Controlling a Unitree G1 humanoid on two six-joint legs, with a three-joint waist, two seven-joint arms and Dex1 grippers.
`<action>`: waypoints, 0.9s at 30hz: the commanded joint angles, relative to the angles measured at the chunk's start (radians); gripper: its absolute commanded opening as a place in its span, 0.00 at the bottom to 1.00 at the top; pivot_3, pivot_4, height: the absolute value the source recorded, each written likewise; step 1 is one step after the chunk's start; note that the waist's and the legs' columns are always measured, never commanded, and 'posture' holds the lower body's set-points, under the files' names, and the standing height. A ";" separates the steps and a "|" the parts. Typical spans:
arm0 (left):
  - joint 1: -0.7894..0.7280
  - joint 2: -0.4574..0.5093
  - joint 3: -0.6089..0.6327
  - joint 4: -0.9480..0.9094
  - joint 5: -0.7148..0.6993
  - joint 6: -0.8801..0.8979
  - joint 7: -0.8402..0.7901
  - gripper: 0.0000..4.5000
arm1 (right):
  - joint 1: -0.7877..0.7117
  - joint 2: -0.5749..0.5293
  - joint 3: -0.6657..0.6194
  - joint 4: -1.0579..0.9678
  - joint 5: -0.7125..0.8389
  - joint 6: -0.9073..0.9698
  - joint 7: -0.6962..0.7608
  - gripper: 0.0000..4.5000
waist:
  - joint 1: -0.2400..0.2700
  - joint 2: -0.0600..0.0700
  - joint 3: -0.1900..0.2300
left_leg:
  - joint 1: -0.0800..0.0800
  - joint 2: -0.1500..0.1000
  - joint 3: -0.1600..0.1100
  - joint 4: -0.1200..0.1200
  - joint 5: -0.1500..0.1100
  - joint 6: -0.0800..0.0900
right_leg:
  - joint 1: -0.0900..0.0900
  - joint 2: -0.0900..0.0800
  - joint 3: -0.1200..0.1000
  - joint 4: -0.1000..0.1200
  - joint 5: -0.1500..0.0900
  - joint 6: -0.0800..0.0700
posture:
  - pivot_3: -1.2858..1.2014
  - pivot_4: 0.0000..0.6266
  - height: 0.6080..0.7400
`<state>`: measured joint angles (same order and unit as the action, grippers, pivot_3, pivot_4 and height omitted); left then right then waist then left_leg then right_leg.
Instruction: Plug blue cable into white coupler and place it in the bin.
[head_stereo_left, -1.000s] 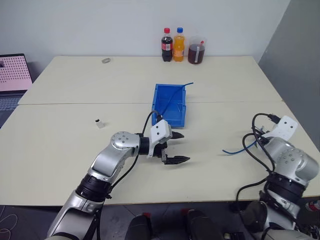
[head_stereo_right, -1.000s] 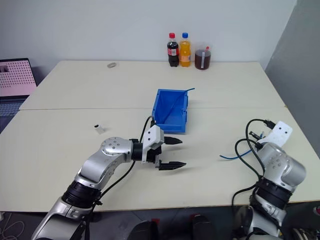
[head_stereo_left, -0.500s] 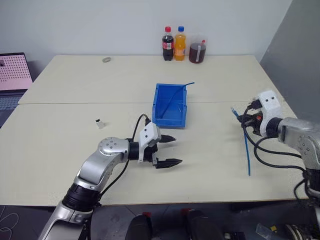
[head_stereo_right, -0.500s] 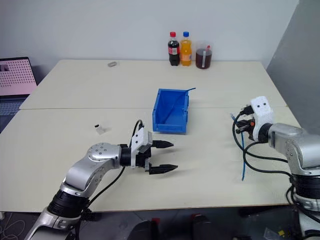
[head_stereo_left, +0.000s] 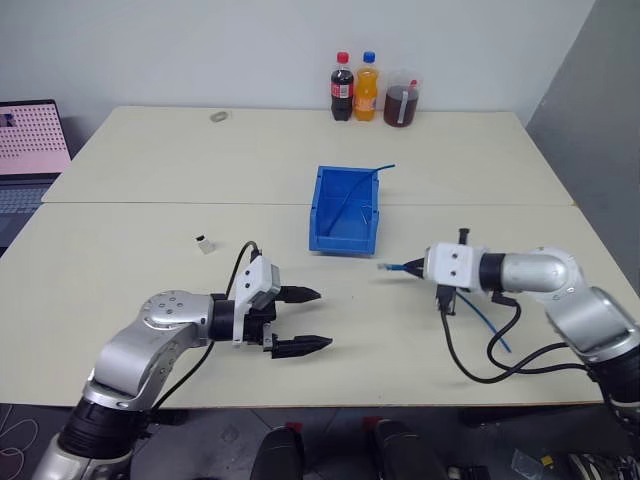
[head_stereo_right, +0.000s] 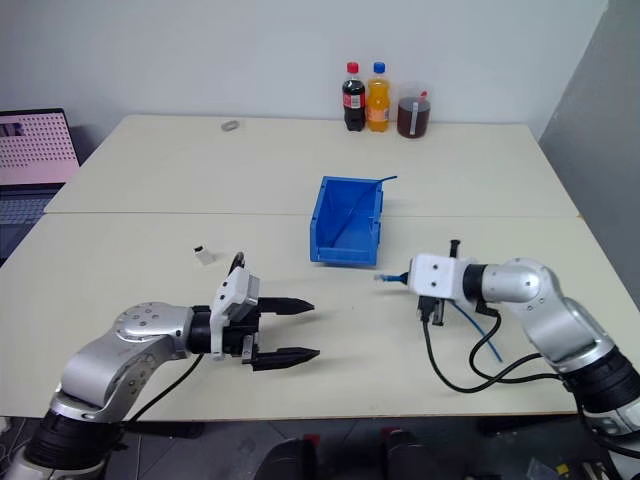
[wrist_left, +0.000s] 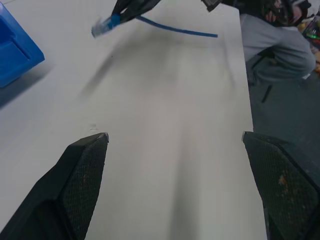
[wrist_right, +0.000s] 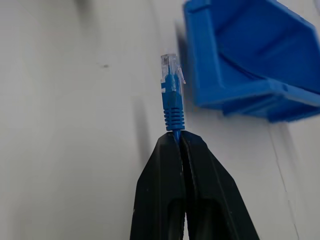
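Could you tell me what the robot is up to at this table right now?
The right gripper is shut on the blue cable just behind its plug, holding the plug end above the table near the front of the bin. The left gripper is open, holds nothing and hovers over bare table. The white coupler sits untouched on the table off to the left, so the plugging in has not happened yet. A darker cable lies in the bin.

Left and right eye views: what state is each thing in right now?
blue cable: held just behind its plug, unplugged, tail trailing on table.
right gripper: shut on blue cable.
left gripper: open, holding nothing.
white coupler: lying loose on table, nothing plugged in.
bin: upright, with a darker blue thin cable over its rim.
three drink containers: upright.
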<state>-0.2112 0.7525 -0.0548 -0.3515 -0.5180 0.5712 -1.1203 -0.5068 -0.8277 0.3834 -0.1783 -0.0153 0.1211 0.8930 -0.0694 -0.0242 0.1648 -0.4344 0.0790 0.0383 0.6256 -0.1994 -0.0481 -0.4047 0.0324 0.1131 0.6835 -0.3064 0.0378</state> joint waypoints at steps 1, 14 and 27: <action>0.005 0.033 0.052 -0.043 -0.002 -0.035 0.002 1.00 | -0.041 0.043 0.011 0.043 -0.058 -0.092 0.009 0.00 | 0.004 0.000 0.000 | 0.000 0.000 0.000 0.001 0.000 0.000 | 0.000 0.000 0.000 0.000 0.000 0.000 | 0.52 0.24 1.00; 0.092 0.068 0.094 -0.073 0.033 -0.080 0.050 1.00 | -0.079 0.201 0.074 0.145 -0.143 -0.261 0.049 0.00 | 0.016 -0.001 0.001 | 0.000 0.000 0.000 0.003 0.000 0.000 | 0.000 0.000 -0.001 0.005 0.002 -0.006 | 0.52 0.24 1.00; 0.143 0.121 0.075 0.026 0.103 -0.204 -0.016 1.00 | -0.098 0.277 0.080 0.199 -0.178 -0.264 0.073 0.00 | 0.016 -0.001 0.001 | 0.003 0.000 0.000 0.004 0.000 0.000 | -0.001 0.000 -0.002 0.014 0.001 -0.009 | 0.52 0.24 1.00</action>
<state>-0.0634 0.8610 0.0089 -0.3297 -0.4249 0.3996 -1.1256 -0.5799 -0.5607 0.4643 0.0368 -0.1931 -0.1401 0.9513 -0.0537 -0.0250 0.1654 -0.4317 0.0796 0.0378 0.6295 -0.1991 -0.0484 -0.4059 0.0327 0.1107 0.6975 -0.3060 0.0290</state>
